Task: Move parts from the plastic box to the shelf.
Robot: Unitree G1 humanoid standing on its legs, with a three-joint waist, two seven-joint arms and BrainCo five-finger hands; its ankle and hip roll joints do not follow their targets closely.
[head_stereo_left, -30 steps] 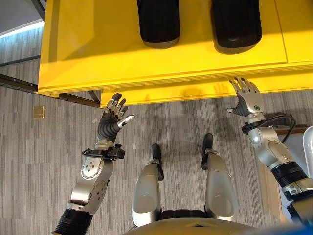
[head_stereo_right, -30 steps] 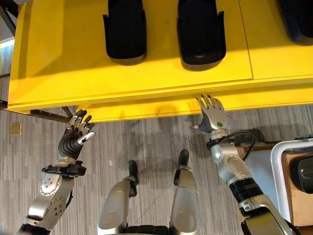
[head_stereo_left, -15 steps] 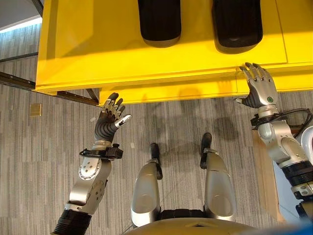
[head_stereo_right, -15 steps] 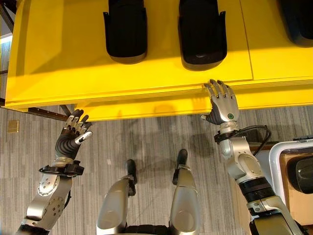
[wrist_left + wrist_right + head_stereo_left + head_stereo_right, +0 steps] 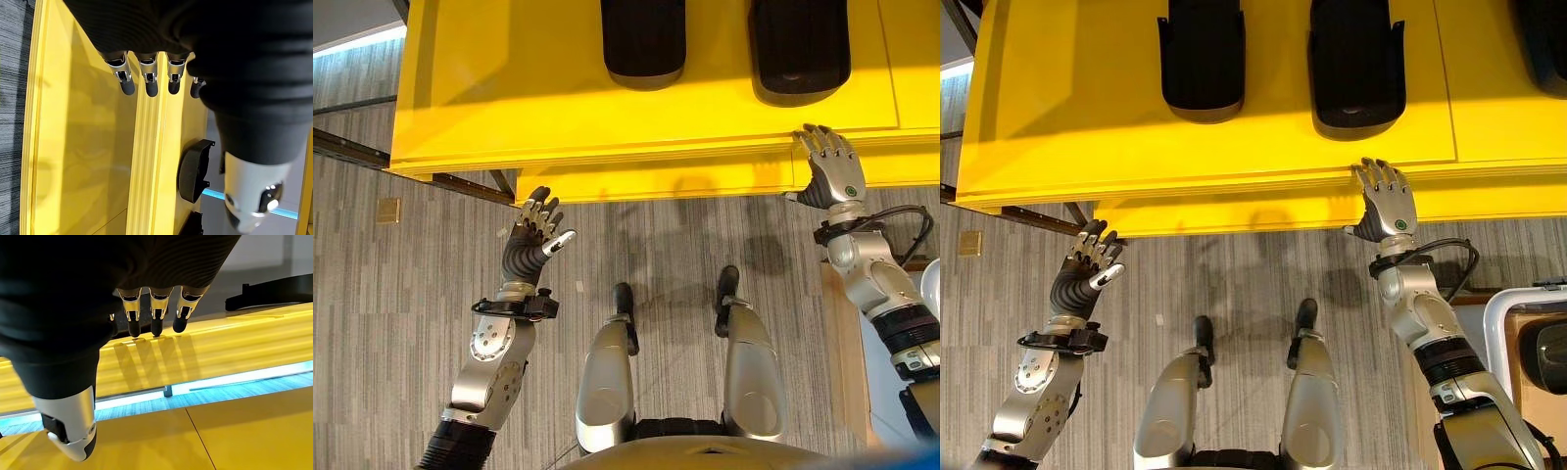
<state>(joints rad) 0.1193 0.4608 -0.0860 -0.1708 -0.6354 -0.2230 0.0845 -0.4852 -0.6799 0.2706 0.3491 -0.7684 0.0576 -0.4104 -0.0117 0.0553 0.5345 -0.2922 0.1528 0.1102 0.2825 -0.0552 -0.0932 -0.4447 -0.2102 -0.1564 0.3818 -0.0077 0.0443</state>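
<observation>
Since a second ago my right hand (image 5: 1386,201) rose to the yellow shelf (image 5: 1087,137) edge, fingers spread, empty; left hand (image 5: 536,230) relaxed, empty. Next: swing back toward the box, slowly.

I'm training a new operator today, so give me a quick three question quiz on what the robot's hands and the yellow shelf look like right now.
1. True or false: the right hand is holding a black part.
2. Multiple choice: where are the two black parts? A) on the floor B) on the yellow shelf C) in the left hand
3. Fill in: the right hand's fingertips are at the shelf's front ____.

Key
1. False: its fingers are straight and it holds nothing.
2. B: they lie side by side on the shelf top.
3. Edge; the left hand, also open, is lower, over the grey floor.
</observation>
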